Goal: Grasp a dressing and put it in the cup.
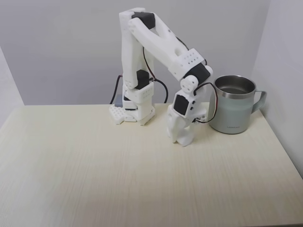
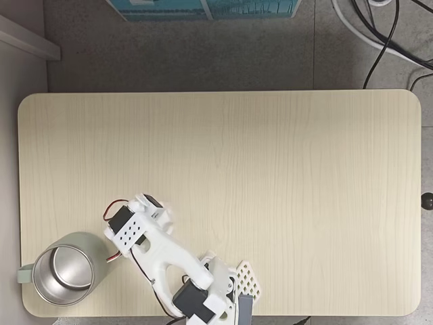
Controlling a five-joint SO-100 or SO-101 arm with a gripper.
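Note:
The cup (image 1: 233, 106) is a pale grey-green mug with a steel rim, standing at the table's back right in a fixed view. From above, the cup (image 2: 46, 252) sits at the lower left and its steel inside looks bare. My white gripper (image 1: 180, 137) points down and touches the table just left of the cup. A rounded white lump at its tips may be the dressing (image 1: 183, 137), but I cannot separate it from the white fingers. In the view from above the wrist (image 2: 139, 227) covers the gripper's tips.
The arm's base (image 1: 135, 111) stands at the back middle of the light wooden table (image 1: 118, 175). A wall runs close behind and to the right of the cup. Cables (image 2: 385, 34) lie on the floor beyond the table's far edge.

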